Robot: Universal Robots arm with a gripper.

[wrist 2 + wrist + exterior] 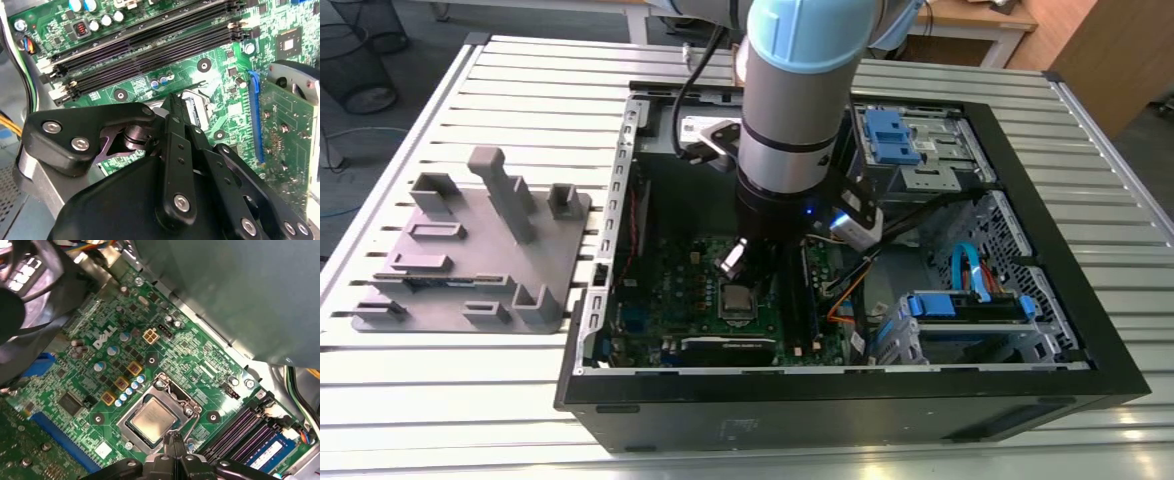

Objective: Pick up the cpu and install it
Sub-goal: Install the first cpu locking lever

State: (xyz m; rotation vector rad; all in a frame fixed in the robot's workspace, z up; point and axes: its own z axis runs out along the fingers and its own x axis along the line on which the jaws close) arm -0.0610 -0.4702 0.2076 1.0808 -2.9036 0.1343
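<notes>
Silver cpu (152,421) seated in socket, first wrist view | gripper (175,442) closed, empty, just beside it

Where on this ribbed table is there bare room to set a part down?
Bare ribbed table lies in front of the grey fixture and behind it, toward the far edge. Crowded: the open computer case, where the claw hangs beside the chip.

One cpu (151,421) in socket, one gripper (176,442), one grey fixture (470,250), one open computer case (1067,385), one motherboard (100,375).
</notes>
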